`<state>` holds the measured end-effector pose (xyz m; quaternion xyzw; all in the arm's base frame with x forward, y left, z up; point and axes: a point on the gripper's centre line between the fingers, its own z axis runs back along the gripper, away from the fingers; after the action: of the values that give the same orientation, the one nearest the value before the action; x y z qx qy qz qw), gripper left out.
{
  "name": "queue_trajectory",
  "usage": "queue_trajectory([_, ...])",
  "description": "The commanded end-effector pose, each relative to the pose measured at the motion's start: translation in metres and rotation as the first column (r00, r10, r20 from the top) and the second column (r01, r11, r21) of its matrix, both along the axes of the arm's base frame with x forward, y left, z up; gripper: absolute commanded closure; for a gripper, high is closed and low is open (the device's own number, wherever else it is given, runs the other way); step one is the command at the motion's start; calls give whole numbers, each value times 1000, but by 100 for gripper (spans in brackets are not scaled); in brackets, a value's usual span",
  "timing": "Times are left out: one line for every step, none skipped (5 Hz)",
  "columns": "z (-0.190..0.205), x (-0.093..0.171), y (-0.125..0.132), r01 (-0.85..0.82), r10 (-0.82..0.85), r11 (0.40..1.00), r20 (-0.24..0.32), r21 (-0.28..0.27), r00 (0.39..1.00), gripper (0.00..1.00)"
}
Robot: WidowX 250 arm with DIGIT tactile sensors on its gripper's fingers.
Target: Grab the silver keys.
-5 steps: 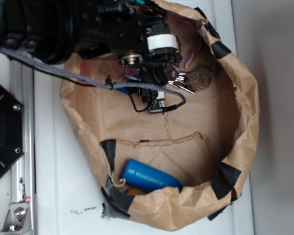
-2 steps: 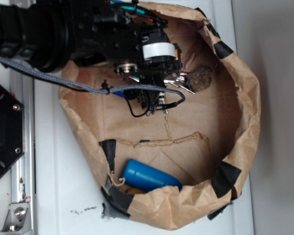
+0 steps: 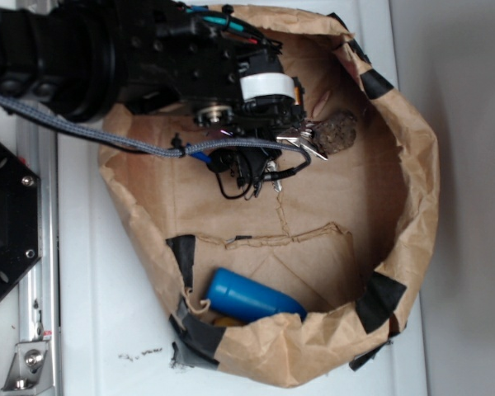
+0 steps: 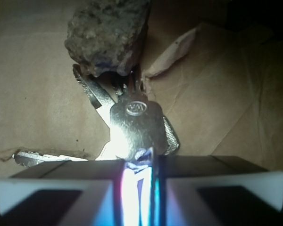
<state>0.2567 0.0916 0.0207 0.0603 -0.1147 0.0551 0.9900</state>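
Observation:
The silver keys (image 4: 134, 125) are a shiny bunch lying inside the brown paper bag (image 3: 412, 206), touching a rough brown rock-like lump (image 4: 108, 33). In the wrist view my gripper (image 4: 139, 169) is shut on one flat key, whose blade sits pinched between the two fingers while its head sticks out ahead. Other keys fan out to the left on the paper. In the exterior view the gripper (image 3: 293, 132) is at the bag's upper part, with the keys (image 3: 305, 142) just left of the lump (image 3: 338, 132).
A blue cylinder (image 3: 252, 297) lies at the bag's lower left with something yellow under it. Black tape patches (image 3: 379, 301) mark the rim. The bag's walls stand up all around. A black mount (image 3: 4, 223) sits left of the bag.
The arm has barely moved. The gripper stays shut on the keys, which have drawn a little away from the lump.

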Motion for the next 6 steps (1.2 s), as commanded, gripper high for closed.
queue_trajectory([13, 3, 11, 9, -8, 1000, 9, -8, 1000, 100])
queue_trajectory([16, 4, 10, 5, -5, 1000, 4, -11, 1000, 100])
queue_trajectory([39, 5, 3, -24, 25, 1000, -36, 21, 999, 100])
queue_trajectory([88, 12, -20, -194, 216, 971, -165, 140, 962, 100])
queue_trajectory([140, 17, -33, -262, 252, 965, -198, -25, 947, 100])
queue_trajectory([156, 15, -38, -201, 184, 955, -99, -218, 978, 100])
